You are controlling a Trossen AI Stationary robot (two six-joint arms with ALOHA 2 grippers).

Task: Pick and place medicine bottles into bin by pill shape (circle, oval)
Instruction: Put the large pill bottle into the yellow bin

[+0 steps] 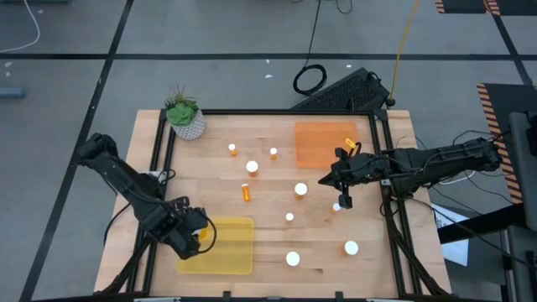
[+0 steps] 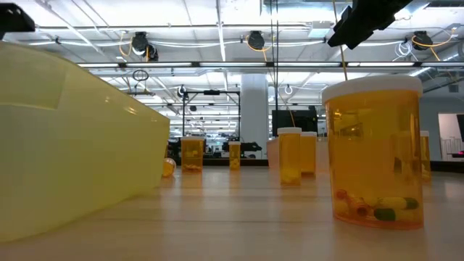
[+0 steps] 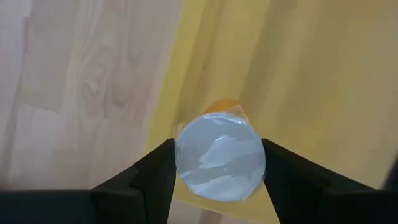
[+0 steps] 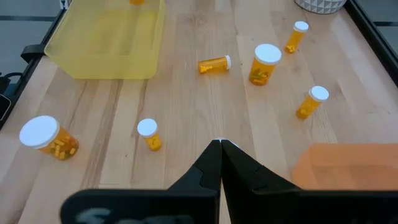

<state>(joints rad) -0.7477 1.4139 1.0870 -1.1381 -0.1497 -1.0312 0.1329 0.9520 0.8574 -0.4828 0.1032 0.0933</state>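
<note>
Over the wooden table point(image 1: 268, 231), left claw point(image 3: 217, 177) grips a medicine bottle point(image 3: 219, 157) above the yellow bin point(image 1: 231, 247).

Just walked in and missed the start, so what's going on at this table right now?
A two-armed robot is sorting pill bottles into trays. The left gripper holds a white-capped bottle over the left edge of the yellow tray. The right gripper is shut and empty, hanging above the table near the orange tray, which looks empty. Other bottles stand scattered on the wood, and one lies on its side.
</note>
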